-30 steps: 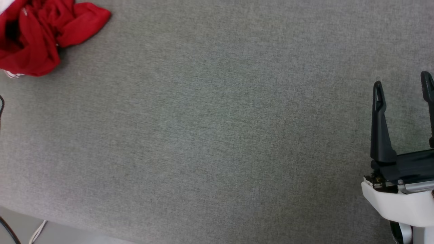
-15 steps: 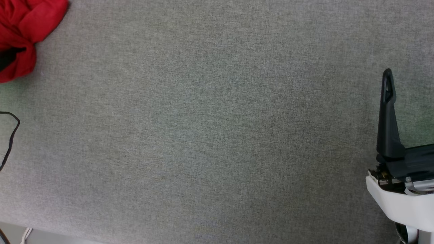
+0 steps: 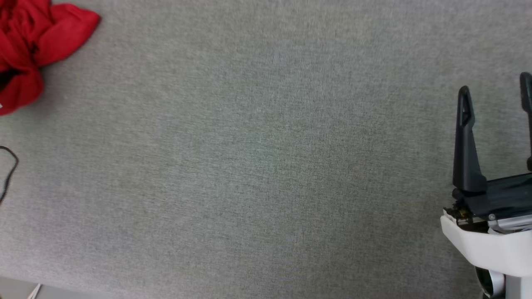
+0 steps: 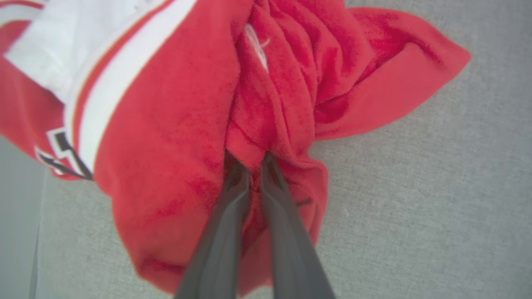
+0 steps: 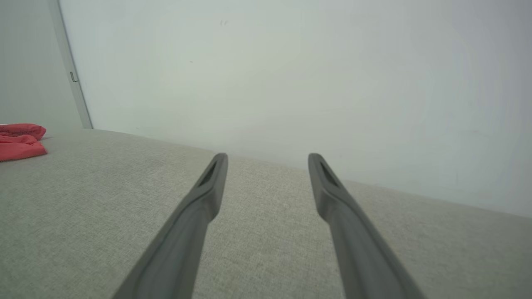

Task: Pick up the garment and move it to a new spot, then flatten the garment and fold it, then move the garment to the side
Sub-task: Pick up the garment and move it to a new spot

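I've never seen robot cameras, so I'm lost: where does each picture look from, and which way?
Head view: on the head, looking down at the grey surface; right gripper at lower right, fingers open.
Left wrist view: on the left wrist, looking along the left gripper, fingers closed in the garment.
Right wrist view: on the right wrist, looking low across the grey surface to a pale wall, past its fingers.
Shared: the garment, in all three.

Crumpled garment [image 3: 39,41] upper left — right gripper [image 3: 495,83], fingers apart, lower right.

Red garment [image 4: 174,116], white-striped trim, black print; grey woven surface [image 3: 266,166]; dark right pincer [image 3: 494,83].
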`<state>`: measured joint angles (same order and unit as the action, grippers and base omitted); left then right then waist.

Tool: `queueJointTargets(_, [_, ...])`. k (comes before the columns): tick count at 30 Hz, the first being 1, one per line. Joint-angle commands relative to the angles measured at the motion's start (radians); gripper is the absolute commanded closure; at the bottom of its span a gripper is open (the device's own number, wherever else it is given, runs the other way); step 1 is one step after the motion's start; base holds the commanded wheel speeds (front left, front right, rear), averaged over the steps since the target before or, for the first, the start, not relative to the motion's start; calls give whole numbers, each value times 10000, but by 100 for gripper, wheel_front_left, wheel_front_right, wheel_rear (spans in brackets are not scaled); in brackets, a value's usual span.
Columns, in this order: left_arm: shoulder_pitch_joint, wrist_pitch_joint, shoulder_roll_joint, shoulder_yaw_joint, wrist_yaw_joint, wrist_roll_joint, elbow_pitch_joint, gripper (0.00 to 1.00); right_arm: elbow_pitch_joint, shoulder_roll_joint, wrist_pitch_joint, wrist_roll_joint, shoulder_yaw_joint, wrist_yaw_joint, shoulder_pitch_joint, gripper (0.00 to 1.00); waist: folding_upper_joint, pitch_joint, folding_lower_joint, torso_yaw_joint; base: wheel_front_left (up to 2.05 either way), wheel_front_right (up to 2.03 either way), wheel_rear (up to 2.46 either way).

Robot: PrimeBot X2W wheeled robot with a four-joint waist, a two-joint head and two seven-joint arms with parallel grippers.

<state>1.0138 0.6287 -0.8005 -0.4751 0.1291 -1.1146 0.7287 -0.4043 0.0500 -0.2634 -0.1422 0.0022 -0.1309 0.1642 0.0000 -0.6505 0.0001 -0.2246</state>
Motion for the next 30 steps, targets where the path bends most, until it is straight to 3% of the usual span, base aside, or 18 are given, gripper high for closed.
queueJointTargets(1, [183,-135,-223,-101,-5,66,-158,100,96,5,-21,126,29,3,55,0,0,437,-1,39,0,0,0])
queueJointTargets(10, [996,-487,-1289,-1058,-5,312,-1751,100,633,5,-21,784,164,3,-171,0,0,1787,-1,156,0,0,0])
queueJointTargets(16, [1856,-326,-1657,-1831,-5,652,-3156,100,867,5,-21,1221,193,3,-291,0,0,2478,-1,374,0,0,0])
queueJointTargets(22, [2845,-58,-1384,-2561,-5,959,-4395,100,1043,3,-21,1565,138,3,-433,0,0,3028,-1,823,0,0,0])
queueJointTargets(30, [3909,-122,-602,-3319,-5,955,-5779,100,1177,-1,-21,1965,78,3,-530,0,0,3406,-1,1772,0,0,0])
